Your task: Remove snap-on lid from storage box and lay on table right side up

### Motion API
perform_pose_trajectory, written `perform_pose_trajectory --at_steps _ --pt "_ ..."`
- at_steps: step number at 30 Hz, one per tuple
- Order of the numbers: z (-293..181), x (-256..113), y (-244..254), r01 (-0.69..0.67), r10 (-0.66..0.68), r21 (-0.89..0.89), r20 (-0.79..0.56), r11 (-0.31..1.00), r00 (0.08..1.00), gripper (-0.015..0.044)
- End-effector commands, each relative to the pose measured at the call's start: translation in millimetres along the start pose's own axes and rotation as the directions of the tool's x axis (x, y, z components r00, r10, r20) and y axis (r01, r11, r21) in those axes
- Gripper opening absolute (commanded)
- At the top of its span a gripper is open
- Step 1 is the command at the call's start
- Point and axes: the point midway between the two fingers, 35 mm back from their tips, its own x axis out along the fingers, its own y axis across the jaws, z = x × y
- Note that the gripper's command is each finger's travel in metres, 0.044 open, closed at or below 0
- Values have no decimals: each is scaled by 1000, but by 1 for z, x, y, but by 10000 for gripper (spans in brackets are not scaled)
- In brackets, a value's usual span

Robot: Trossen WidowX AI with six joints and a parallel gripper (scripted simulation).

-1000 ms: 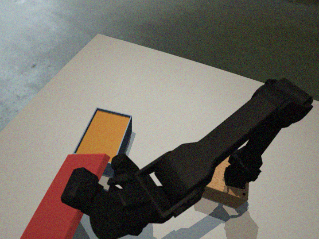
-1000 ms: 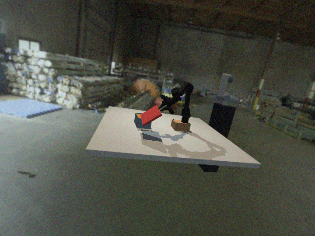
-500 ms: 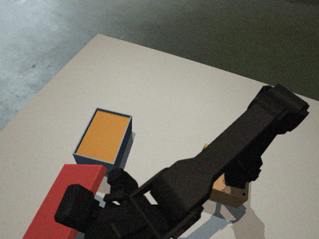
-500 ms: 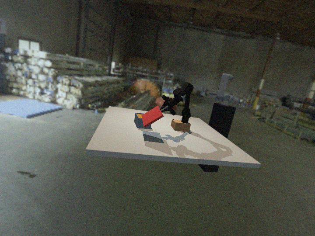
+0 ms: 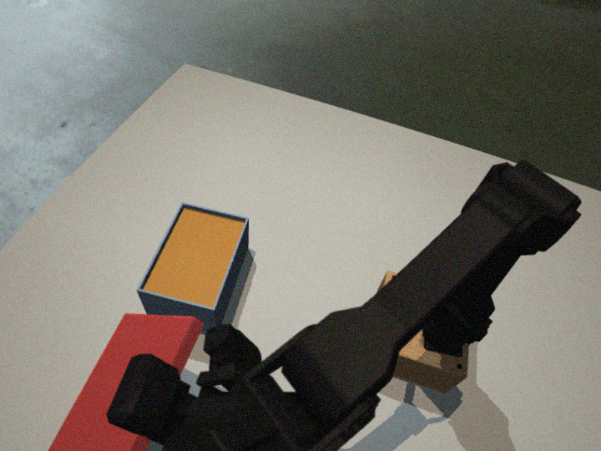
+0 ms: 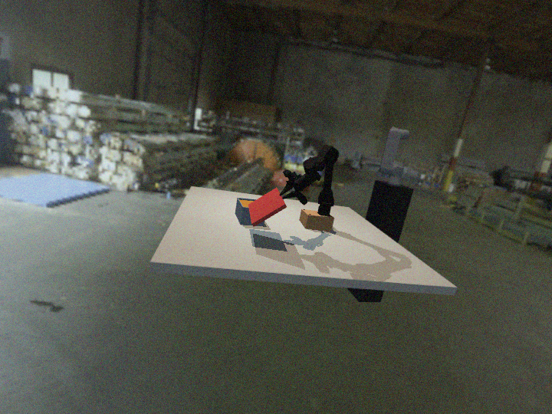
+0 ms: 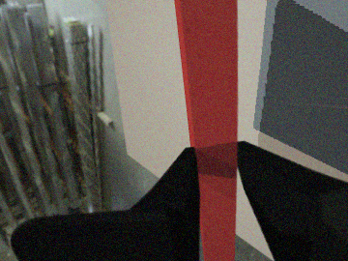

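As two black fingers of one gripper (image 5: 182, 352) (image 6: 283, 195) (image 7: 215, 154) clamp its edge, one red lid (image 5: 108, 352) (image 6: 267, 206) (image 7: 213, 72) tilts above one pale table (image 5: 300, 169) (image 6: 214, 249) (image 7: 150, 82), at lower left in the top view. Beyond it, left of center, one open blue storage box (image 5: 177, 303) (image 6: 242, 215) shows its orange inside, while one wooden block (image 5: 426, 373) (image 6: 316, 220) sits at lower right, partly behind one black arm (image 5: 436, 266) (image 6: 327, 182).

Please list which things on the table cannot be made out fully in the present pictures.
- Red lid: near end cut off by the top view's lower edge.
- Wooden block: partly behind the arm, top view.
- Storage box's contents: too small, exterior view.
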Motion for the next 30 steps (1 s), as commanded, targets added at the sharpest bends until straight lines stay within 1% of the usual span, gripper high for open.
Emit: perform_pose_trajectory --at_steps 1,30 --pt "1 1 0 -10 10 5 2 1000 1000 0" --pt "1 16 -18 -10 10 5 2 1000 1000 0"
